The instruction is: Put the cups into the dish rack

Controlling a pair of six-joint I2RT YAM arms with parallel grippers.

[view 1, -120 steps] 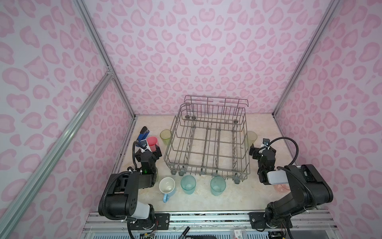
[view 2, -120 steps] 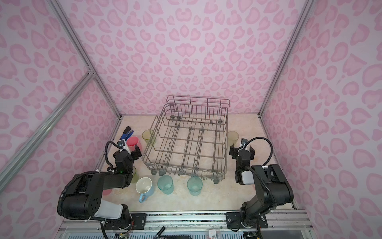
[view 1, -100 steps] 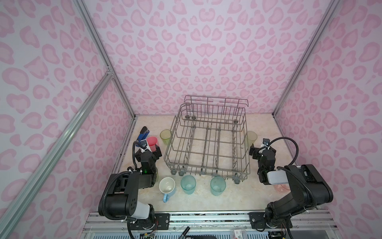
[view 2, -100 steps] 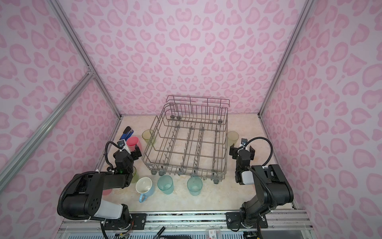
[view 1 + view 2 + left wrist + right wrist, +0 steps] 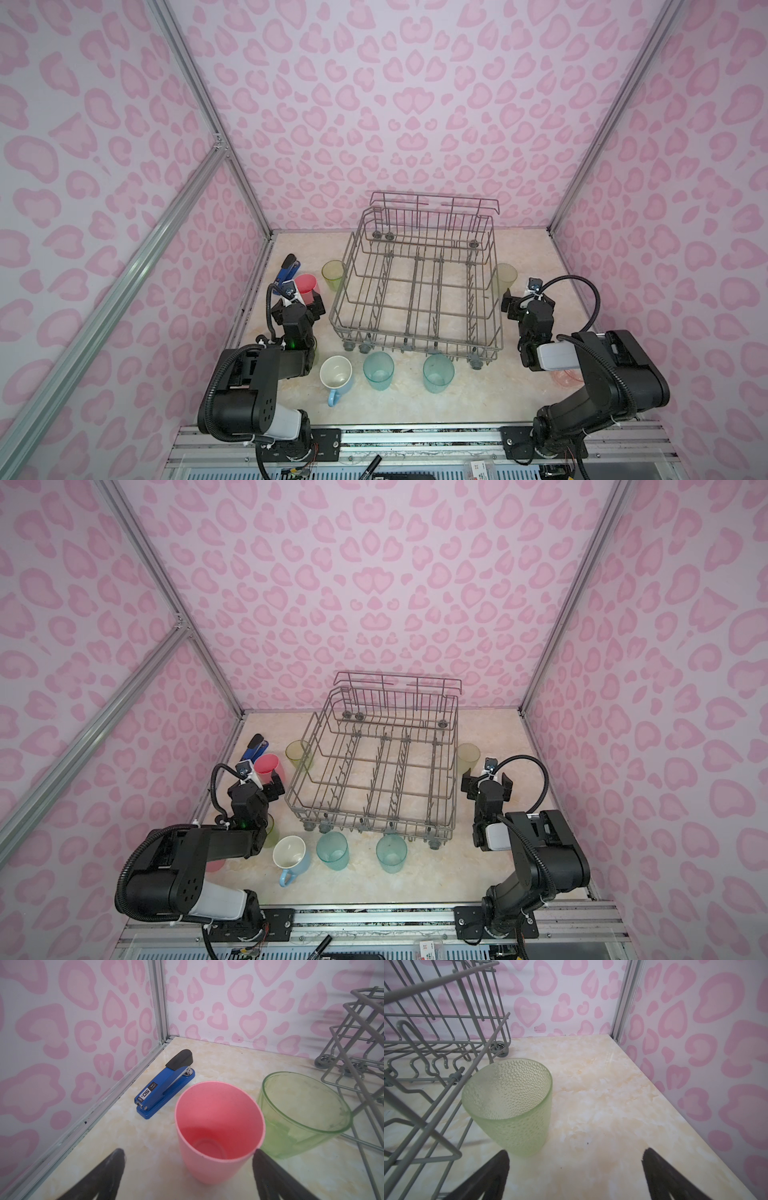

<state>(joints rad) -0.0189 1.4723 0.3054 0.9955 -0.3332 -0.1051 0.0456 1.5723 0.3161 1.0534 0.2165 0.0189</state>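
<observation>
Nothing appears to have shifted since the earlier frames. Near the left wall a blue stapler lies on the counter. Beside it the left tool is spread wide, with an upright pink cup partly between its fingers but not pinched. A yellow-green cup stands just beside the dish rack at mid-counter. A light-blue mug and two teal cups line the rack's near side. Right of the rack, a dimpled pale-green cup stands ahead of the right tool, which is spread and grips nothing.
</observation>
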